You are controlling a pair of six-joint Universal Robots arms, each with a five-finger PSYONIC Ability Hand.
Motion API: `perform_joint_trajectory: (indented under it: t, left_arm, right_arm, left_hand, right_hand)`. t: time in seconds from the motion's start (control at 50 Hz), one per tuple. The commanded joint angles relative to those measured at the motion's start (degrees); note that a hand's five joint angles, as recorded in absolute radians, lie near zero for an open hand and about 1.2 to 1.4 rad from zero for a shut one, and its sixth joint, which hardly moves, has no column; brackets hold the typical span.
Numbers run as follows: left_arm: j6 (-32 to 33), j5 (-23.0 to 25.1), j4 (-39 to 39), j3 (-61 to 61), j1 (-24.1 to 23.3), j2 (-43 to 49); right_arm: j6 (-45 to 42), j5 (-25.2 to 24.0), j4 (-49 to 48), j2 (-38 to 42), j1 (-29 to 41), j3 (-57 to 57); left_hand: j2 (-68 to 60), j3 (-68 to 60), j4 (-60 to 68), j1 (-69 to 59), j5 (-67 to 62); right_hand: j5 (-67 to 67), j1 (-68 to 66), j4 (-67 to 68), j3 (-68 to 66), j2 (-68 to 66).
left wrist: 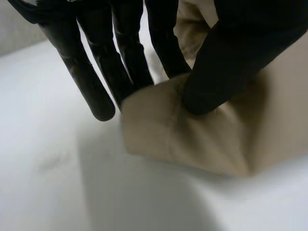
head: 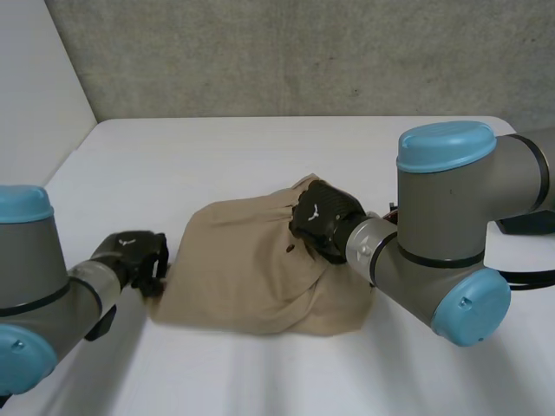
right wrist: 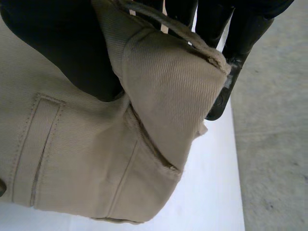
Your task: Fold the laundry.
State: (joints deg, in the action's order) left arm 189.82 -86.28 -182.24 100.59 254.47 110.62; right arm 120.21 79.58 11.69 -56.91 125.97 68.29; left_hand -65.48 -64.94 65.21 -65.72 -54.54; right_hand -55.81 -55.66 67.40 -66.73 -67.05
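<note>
Gripping khaki trousers point(head: 243, 277) at frame centre: left hand point(head: 134, 254) pinches left edge, right hand point(head: 323, 217) upper-right edge; bunched, folding mostly ahead.

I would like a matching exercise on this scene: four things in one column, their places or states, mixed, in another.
1. left hand
2. right hand
3. beige garment
4. table

a. white
b. pinches a fold at the garment's right side
c. lies bunched between the hands
d. pinches the garment's left edge

Pairs: 1-d, 2-b, 3-c, 4-a
</note>
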Motion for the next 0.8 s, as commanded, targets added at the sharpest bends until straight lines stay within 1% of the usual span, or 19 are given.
perform_joint_trajectory:
  t: [0.02,0.1,0.16,0.2,0.22,0.28,0.3,0.32,0.34,0.36,0.42,0.44,0.52,0.58,0.6,0.66,0.74,0.76,0.8]
  left_arm:
    - [-0.1,-0.2,-3.2,-5.7,-4.8,-3.9]
    - [0.0,-0.3,-7.1,-7.9,-5.3,-9.7]
    - [0.2,-0.3,-9.2,-9.1,-5.4,-10.8]
    - [0.3,-0.3,-9.5,-9.8,-5.6,-11.0]
    - [0.5,-0.3,-9.5,-10.1,-5.7,-11.0]
    - [2.2,-0.4,-9.6,-10.8,-7.0,-10.9]
    - [3.5,-0.4,-9.8,-10.9,-7.3,-10.9]
    - [4.1,-0.4,-9.9,-10.9,-7.5,-10.9]
    - [4.9,-0.5,-9.9,-10.9,-7.7,-10.9]
    - [5.6,-0.6,-9.9,-10.9,-7.8,-10.9]
    - [7.7,-0.6,-9.7,-10.8,-8.6,-11.0]
    - [7.8,-0.6,-9.6,-10.7,-9.1,-11.1]
    - [8.1,-0.6,-9.5,-10.0,-11.1,-12.4]
    - [8.1,-0.5,-9.4,-9.3,-11.8,-14.9]
    - [8.1,-0.5,-9.4,-9.0,-11.8,-15.5]
    - [8.1,-0.4,-9.5,-7.7,-12.2,-17.8]
    - [8.2,-0.5,-9.3,-6.3,-12.5,-20.0]
    - [8.2,-0.5,-9.3,-6.0,-12.5,-20.4]
    - [8.2,-0.5,-9.2,-5.1,-12.5,-21.6]
  right_arm:
    - [10.0,1.5,-3.4,-6.3,-1.0,2.8]
    - [14.1,0.8,-3.3,-12.1,-3.6,7.0]
    - [12.9,0.1,0.3,-16.2,-4.2,11.1]
    - [10.5,-0.3,5.7,-17.5,-4.6,13.0]
    - [7.2,-1.0,13.1,-18.3,-4.6,14.5]
    - [1.9,-1.7,24.2,-18.2,-5.1,15.6]
    - [0.5,-2.6,27.5,-18.6,-6.3,14.9]
    - [1.0,-2.9,26.9,-18.7,-6.5,14.1]
    - [2.2,-2.9,25.6,-18.6,-6.7,12.9]
    - [6.5,-2.6,21.6,-18.2,-7.3,10.4]
    - [15.6,-1.8,16.3,-17.6,-8.3,6.3]
    - [21.2,-2.0,14.1,-17.2,-8.8,3.6]
    - [31.7,-3.0,12.2,-15.1,-10.5,-1.5]
    - [33.9,-3.6,12.1,-11.6,-10.7,-4.9]
    - [34.0,-3.2,12.6,-8.9,-10.2,-7.9]
    - [34.1,-2.8,13.4,-4.8,-10.0,-12.6]
    - [34.9,-2.6,17.3,3.7,-10.0,-22.7]
    - [35.4,-2.6,19.8,7.5,-9.9,-28.0]
    - [36.1,-2.6,22.9,11.6,-9.7,-33.3]
  left_hand:
    - [-14.5,-15.1,14.8,-14.3,-15.5]
    - [-14.5,-15.1,14.8,-14.3,-15.5]
    - [-14.5,-15.1,14.8,-14.3,-15.5]
    - [-14.5,-15.1,14.8,-14.3,-15.5]
    - [-14.5,-15.1,14.8,-14.3,-15.5]
    - [-14.5,-15.1,14.8,-14.3,-15.5]
    - [-14.5,-15.1,14.8,-14.3,-15.5]
    - [-14.5,-15.1,14.8,-14.3,-15.5]
    - [-14.5,-15.1,14.8,-14.3,-15.5]
    - [-14.5,-15.1,14.8,-14.3,-15.5]
    - [-14.5,-15.1,14.8,-14.3,-15.5]
    - [-14.5,-15.1,14.8,-14.3,-15.5]
    - [-14.5,-15.1,14.8,-14.3,-15.5]
    - [-14.5,-15.1,14.8,-14.3,-15.5]
    - [-14.5,-15.1,14.8,-14.3,-15.5]
    - [-14.5,-15.1,14.8,-14.3,-15.5]
    - [-14.5,-15.1,14.8,-14.3,-15.5]
    - [-14.5,-15.1,14.8,-14.3,-15.5]
    - [-14.5,-15.1,14.8,-14.3,-15.5]
  right_hand:
    - [-14.2,-24.3,12.6,-13.3,-13.0]
    - [-14.2,-24.3,12.6,-13.3,-13.0]
    - [-14.2,-24.3,12.6,-13.3,-13.0]
    - [-14.2,-24.3,12.6,-13.3,-13.0]
    - [-11.2,-21.4,9.7,-10.3,-10.0]
    - [19.5,9.3,-21.1,20.4,20.7]
    - [37.9,27.7,-39.5,38.8,39.1]
    - [49.6,39.4,-51.1,50.5,50.8]
    - [55.8,45.7,-57.4,56.7,57.0]
    - [55.8,45.7,-57.4,56.7,57.0]
    - [55.8,45.7,-57.4,56.7,57.0]
    - [55.8,45.7,-57.4,56.7,57.0]
    - [55.8,45.7,-57.4,56.7,57.0]
    - [55.8,45.7,-57.4,56.7,57.0]
    - [55.8,45.7,-57.4,56.7,57.0]
    - [55.8,45.7,-57.4,56.7,57.0]
    - [55.8,45.7,-57.4,56.7,57.0]
    - [55.8,45.7,-57.4,56.7,57.0]
    - [55.8,45.7,-57.4,56.7,57.0]
